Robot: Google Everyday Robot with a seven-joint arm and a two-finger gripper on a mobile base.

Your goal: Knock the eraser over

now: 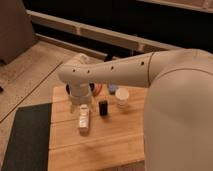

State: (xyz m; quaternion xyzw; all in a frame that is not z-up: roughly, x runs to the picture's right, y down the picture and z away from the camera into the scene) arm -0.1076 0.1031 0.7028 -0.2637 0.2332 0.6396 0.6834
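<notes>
The eraser point(103, 107) is a small black block standing upright on the wooden table point(100, 145), between a white oblong object point(84, 121) on its left and a small white cup point(122, 98) on its right. My arm reaches in from the right across the table's back. The gripper point(84, 104) hangs below the wrist, just left of the eraser and right above the far end of the white oblong object. The wrist hides little of it.
A dark mat point(27, 137) lies on the floor left of the table. Small red and blue things point(105, 88) sit behind the eraser, partly hidden by the arm. A dark wall with a pale ledge runs along the back.
</notes>
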